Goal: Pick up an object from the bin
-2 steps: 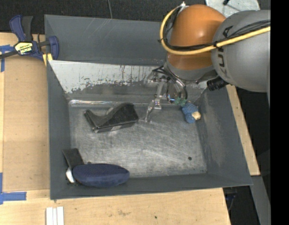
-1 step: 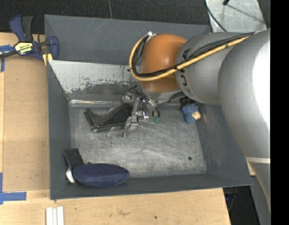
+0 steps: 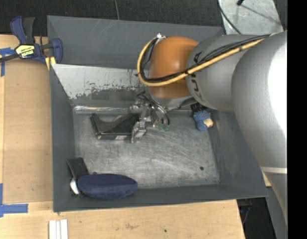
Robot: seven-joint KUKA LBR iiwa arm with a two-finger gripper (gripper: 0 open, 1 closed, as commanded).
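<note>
My gripper (image 3: 139,129) reaches down into the middle of the bin, its fingers hanging just under the orange wrist cover. The fingertips are at the right end of a flat black angled piece (image 3: 111,125) that lies on the bin floor left of centre. Whether the tips touch that piece cannot be made out. A small blue thing with a tan end (image 3: 202,120) lies to the right of the gripper, near the bin's right wall.
A dark blue oval pouch (image 3: 106,185) lies at the front left of the bin, with a black handle-like object with a white tip (image 3: 76,171) beside it. The arm covers the bin's back right part.
</note>
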